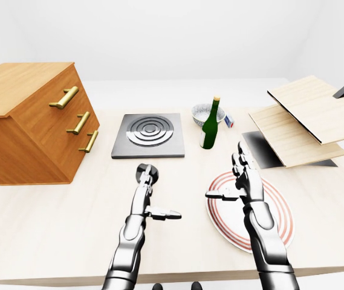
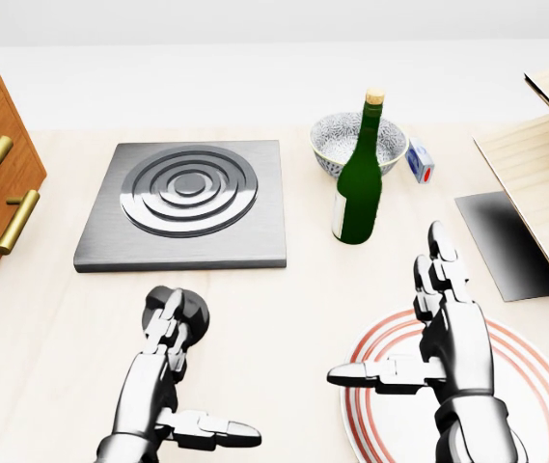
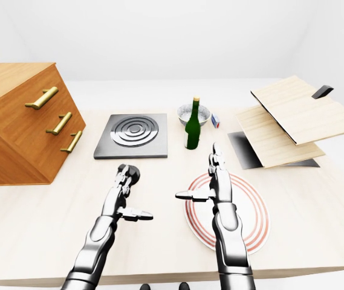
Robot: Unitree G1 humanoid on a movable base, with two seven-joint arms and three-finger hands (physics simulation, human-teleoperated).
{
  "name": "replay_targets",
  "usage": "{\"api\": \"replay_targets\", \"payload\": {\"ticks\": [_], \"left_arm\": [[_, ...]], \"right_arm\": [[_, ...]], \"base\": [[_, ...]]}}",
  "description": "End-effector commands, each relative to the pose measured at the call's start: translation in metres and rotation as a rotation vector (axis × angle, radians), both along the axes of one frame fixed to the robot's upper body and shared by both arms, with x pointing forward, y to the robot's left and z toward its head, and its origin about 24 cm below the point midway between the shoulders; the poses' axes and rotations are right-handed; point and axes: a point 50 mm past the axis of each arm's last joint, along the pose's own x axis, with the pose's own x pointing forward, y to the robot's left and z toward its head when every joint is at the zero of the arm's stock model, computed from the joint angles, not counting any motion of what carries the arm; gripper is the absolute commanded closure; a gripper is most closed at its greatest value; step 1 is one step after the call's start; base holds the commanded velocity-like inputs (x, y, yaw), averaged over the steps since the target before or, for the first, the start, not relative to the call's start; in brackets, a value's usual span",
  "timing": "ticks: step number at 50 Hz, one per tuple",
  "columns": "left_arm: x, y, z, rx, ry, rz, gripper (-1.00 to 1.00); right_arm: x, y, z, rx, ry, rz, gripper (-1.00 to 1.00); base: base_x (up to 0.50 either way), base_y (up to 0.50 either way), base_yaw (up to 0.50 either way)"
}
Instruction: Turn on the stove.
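The stove (image 2: pixel 185 201) sits at about eleven o'clock in the head view, a grey square plate with concentric rings, flat on the table (image 2: pixel 52 367). Just below its bottom edge, at about seven o'clock, there's a dark round knob (image 2: pixel 193 311), and the left hand (image 2: pixel 163 333) is right on it, fingers reaching up against its left side, thumb stuck out to the right lower down. Those fingers look loose rather than clenched; whether they actually grip the knob, I can't tell.

I see no glow on the rings, no sign of heat, so I'd say the stove is not on yet. The reach looks done; the turn or press of that knob is what's left, by my reckoning.

The right hand (image 2: pixel 448 328) is over at five o'clock, held upright above the striped plate (image 2: pixel 535 371), fingers straight and spread, thumb pointing left, holding nothing.

Now the containers. The bowl (image 2: pixel 337 145) at one o'clock is patterned, and a green bottle (image 2: pixel 359 188) stands upright just below it, covering part of the rim; I can't see anything inside the bowl. The plate looks bare where it shows. The drawer chest (image 1: pixel 32 121) at nine o'clock in the left-eye view has all three drawers closed. A small box (image 2: pixel 421 160) lies just right of the bowl, and wooden boards (image 1: pixel 308 118) are stacked at three o'clock.
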Motion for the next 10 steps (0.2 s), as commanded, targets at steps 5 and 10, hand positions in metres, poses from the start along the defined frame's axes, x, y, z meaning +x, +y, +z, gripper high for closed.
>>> {"api": "replay_targets", "payload": {"ticks": [5, 10], "left_arm": [[0.041, -0.025, 0.059, -0.077, -0.15, -0.033, -1.0], [0.08, -0.028, 0.091, -0.076, -0.216, 0.014, -1.0]], "right_arm": [[0.002, -0.003, 0.003, 0.008, -0.003, -0.008, -1.0], [0.002, -0.004, 0.003, 0.01, -0.003, -0.007, -1.0]], "base": [[0.0, 0.0, 0.0], [0.0, 0.0, 0.0]]}}
